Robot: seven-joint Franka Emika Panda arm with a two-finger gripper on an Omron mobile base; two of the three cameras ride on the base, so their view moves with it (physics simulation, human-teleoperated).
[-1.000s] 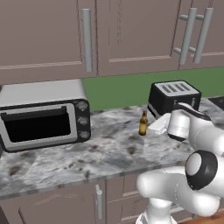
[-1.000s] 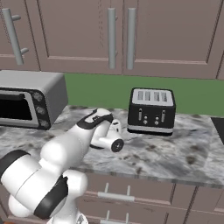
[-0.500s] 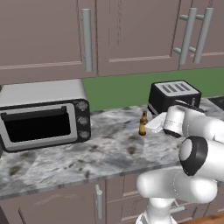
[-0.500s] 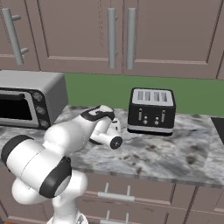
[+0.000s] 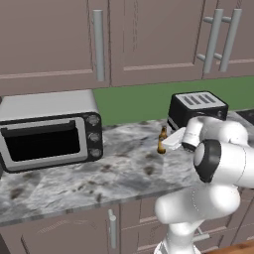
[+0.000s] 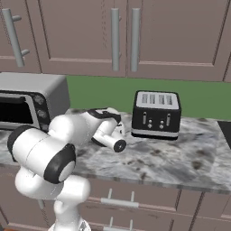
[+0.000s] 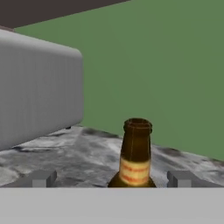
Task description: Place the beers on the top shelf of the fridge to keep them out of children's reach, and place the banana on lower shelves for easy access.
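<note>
One of the beers, an amber-brown bottle (image 5: pixel 161 141), stands upright on the marble counter (image 5: pixel 99 173) between the toaster oven and the toaster. My gripper (image 5: pixel 172 140) hovers just to its right at neck height, pointing at it. In the hand view the bottle (image 7: pixel 136 155) rises close ahead between my open gripper (image 7: pixel 111 178)'s fingertips (image 7: pixel 43 178), a little right of centre, with gaps on both sides. The fridge, its shelves and the banana are out of view.
A grey toaster oven (image 5: pixel 49 131) (image 6: pixel 27 101) (image 7: pixel 39 87) sits at the left of the counter. A black four-slot toaster (image 5: pixel 196 106) (image 6: pixel 155 113) stands close behind my hand. Brown wall cabinets (image 5: pixel 139 39) hang above a green backsplash (image 7: pixel 153 65).
My hand has moved left along the counter toward the amber bottle, with the elbow swinging up and away from the cameras. The jaws stayed open and the bottle has not moved.
</note>
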